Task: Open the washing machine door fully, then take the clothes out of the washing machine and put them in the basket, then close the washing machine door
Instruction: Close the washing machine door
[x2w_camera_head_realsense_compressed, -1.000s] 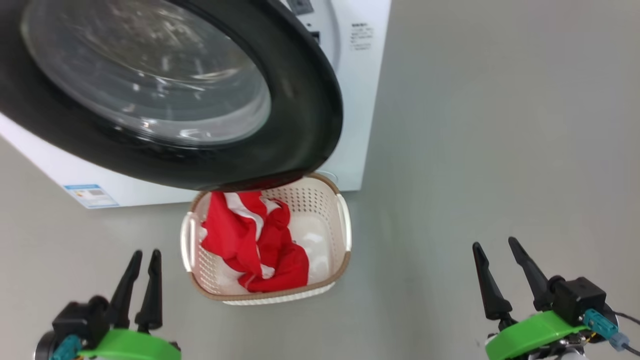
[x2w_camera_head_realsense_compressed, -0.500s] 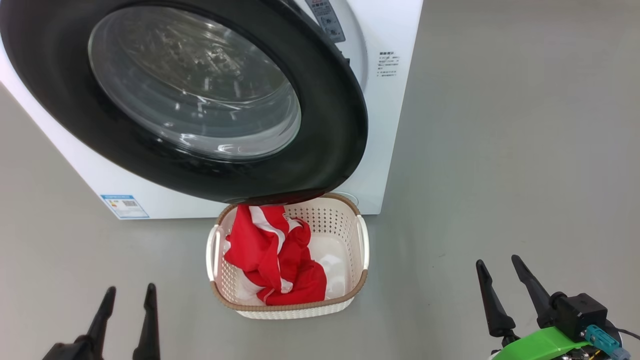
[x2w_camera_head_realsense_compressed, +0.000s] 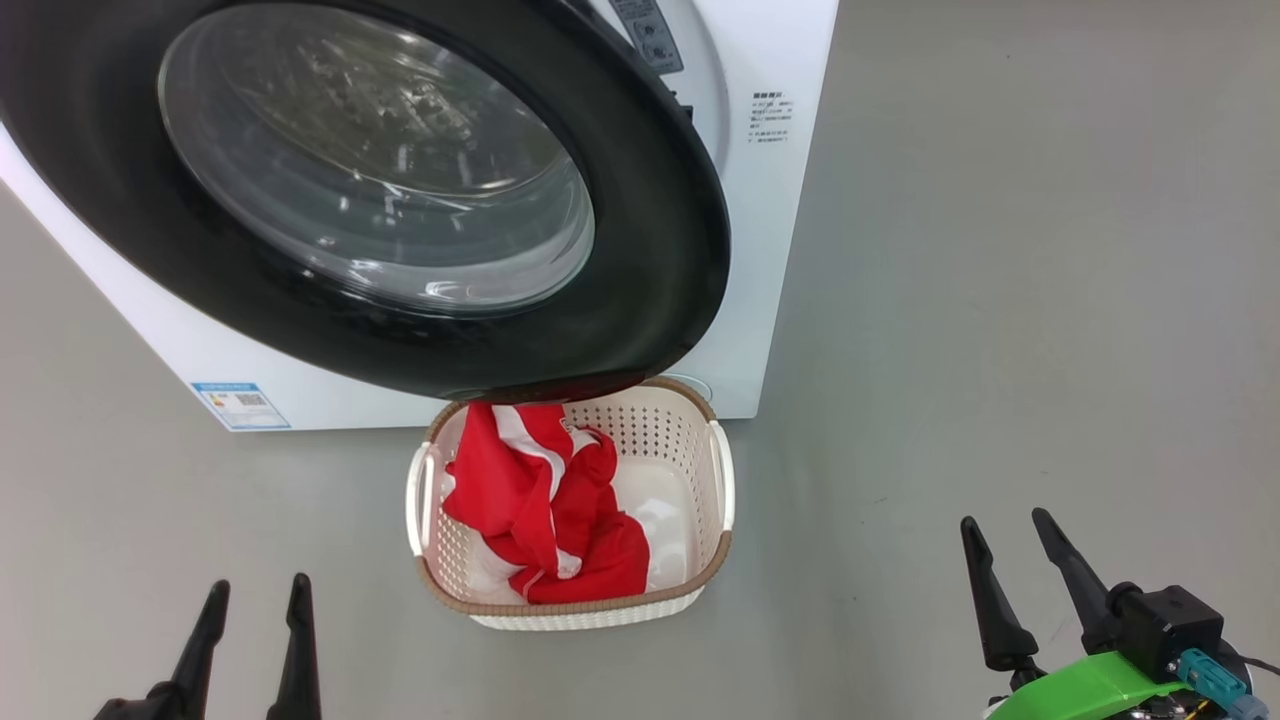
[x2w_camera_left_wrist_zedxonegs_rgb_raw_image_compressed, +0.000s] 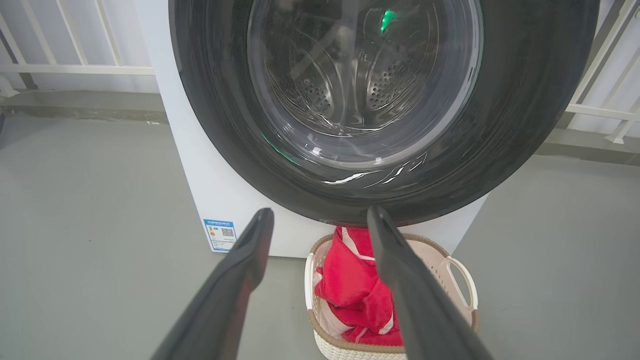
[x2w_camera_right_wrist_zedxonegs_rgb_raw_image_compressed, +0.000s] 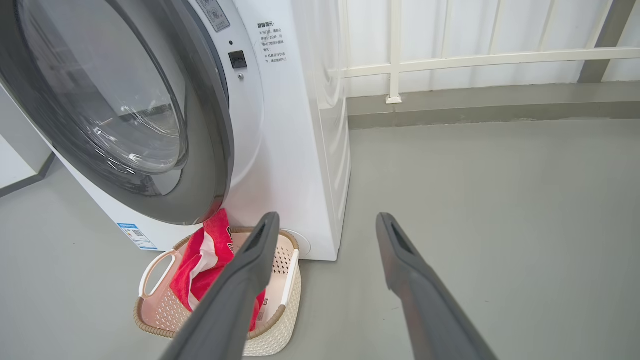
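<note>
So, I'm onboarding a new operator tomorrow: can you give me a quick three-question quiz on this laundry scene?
1. True or false: the clothes lie in the basket.
2. Pick one: the washing machine door is A) shut flush, B) ajar, C) taken off.
3. Fill in: the left end effector and the right end effector are both ___, holding nothing.

Key: 1 true; 2 B; 3 open.

The washing machine door (x2w_camera_head_realsense_compressed: 370, 190) pairs a glossy black rim with clear glass; the basket (x2w_camera_head_realsense_compressed: 660, 440) is cream plastic, the clothes (x2w_camera_head_realsense_compressed: 540, 510) soft red cloth.
</note>
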